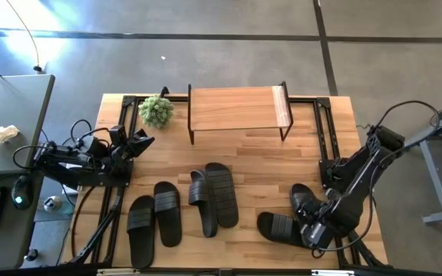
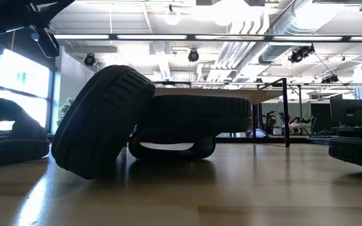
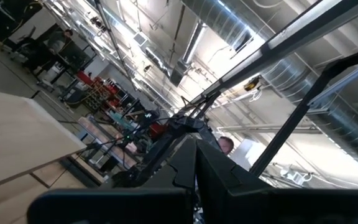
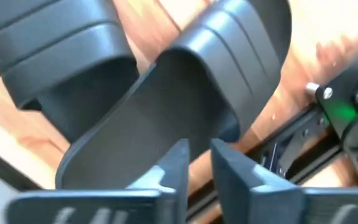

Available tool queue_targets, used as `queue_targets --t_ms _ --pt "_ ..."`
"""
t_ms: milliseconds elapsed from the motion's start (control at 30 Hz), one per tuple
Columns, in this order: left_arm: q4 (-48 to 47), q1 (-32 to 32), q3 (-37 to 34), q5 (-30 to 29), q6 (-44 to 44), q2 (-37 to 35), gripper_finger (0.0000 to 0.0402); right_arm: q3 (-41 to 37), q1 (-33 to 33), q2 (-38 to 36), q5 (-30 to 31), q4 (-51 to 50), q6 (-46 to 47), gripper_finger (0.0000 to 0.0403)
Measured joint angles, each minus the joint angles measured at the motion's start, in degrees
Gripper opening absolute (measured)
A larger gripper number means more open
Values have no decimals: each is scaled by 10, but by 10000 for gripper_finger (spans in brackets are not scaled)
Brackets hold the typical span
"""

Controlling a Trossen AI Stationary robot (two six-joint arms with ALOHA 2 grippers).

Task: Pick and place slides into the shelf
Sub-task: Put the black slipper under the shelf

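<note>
**No slide on the shelf yet; right arm low over the right-hand pair**

High view: the shelf stands at the far middle of the table, its plank top bare. All six slides lie on the tabletop in three pairs: a left pair, a middle pair with one sandal leaning on the other, and a right pair. The right gripper sits low at the near right, just over the right pair. The left gripper waits at the table's left edge, near a small green plant, with nothing in it.

Low view: the middle pair fills the centre, one sandal tipped up against the flat one. Behind them the shelf's plank and a black leg show, with nothing on top. The left gripper is visible at the top left here.

Left wrist view: the camera looks up at ceiling ducts and room clutter; the left gripper's fingers appear close together, holding nothing.

Right wrist view: the right gripper has its fingers only slightly apart, hovering just over the heel end of one slide, its mate beside it. I cannot tell whether they touch it; nothing is clamped.

By my judgement the task is at its very start: all six remain to be lifted and placed.
</note>
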Motion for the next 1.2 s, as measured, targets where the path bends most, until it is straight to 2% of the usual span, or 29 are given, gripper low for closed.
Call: queue_targets --t_ms 200,367,867,1200 --pt "-23 0 0 8 -2 0 1 0 14 19 52 -18 -12 167" --pt "-45 0 0 14 -4 0 1 0 30 53 57 -45 -62 207" --pt "-66 0 0 14 -6 0 1 0 26 120 49 -92 -70 211" --pt "-67 0 0 12 -6 0 1 -51 16 123 43 -37 -47 211"
